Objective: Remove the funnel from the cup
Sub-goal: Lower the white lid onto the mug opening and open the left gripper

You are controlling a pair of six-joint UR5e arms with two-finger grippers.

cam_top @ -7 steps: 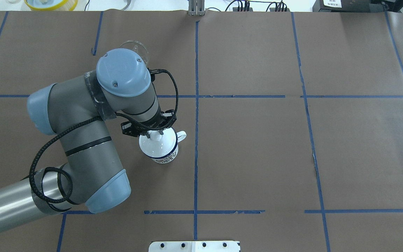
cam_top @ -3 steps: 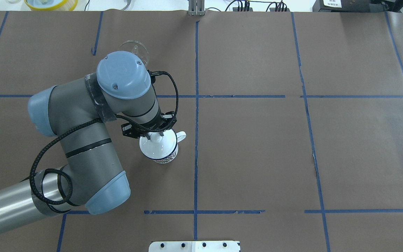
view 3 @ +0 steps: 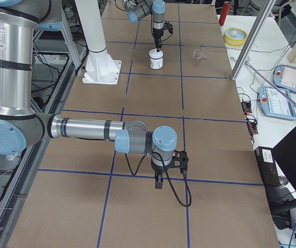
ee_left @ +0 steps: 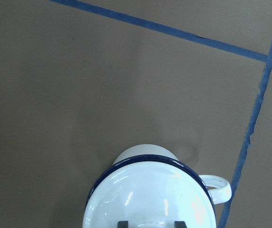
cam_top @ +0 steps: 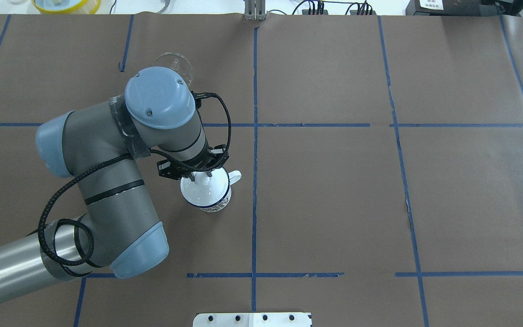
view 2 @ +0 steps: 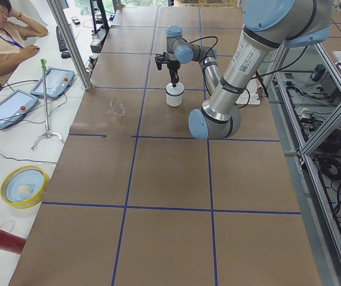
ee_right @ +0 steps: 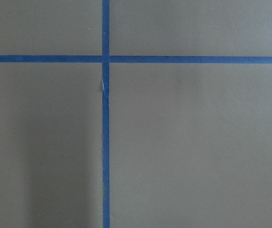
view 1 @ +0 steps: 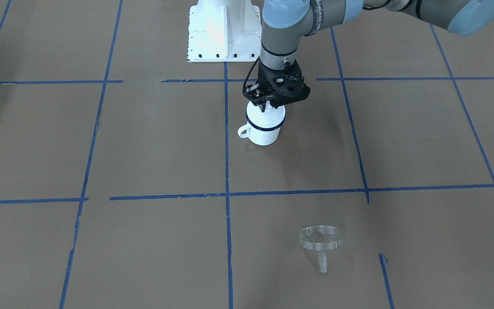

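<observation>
The clear funnel (view 1: pixel 320 238) lies on its side on the brown paper, far from the cup; in the overhead view it (cam_top: pixel 175 61) shows just beyond my left arm's wrist. The white enamel cup (view 1: pixel 264 128) with a dark blue rim stands upright with a round white lid (ee_left: pixel 150 194) resting on it. My left gripper (cam_top: pixel 201 175) is straight above the cup, its fingers shut on the lid's knob. My right gripper (view 3: pixel 158 183) hangs low over bare paper far from both; I cannot tell whether it is open or shut.
The table is covered with brown paper marked by blue tape lines (cam_top: pixel 254 136). The white robot base plate (view 1: pixel 223 32) is at the robot's edge. A yellow bowl (cam_top: pixel 66 4) and cables lie beyond the far edge.
My left arm has shifted only very slightly; the gripper stays on the lid's knob above the cup. The funnel and cup have not moved.
</observation>
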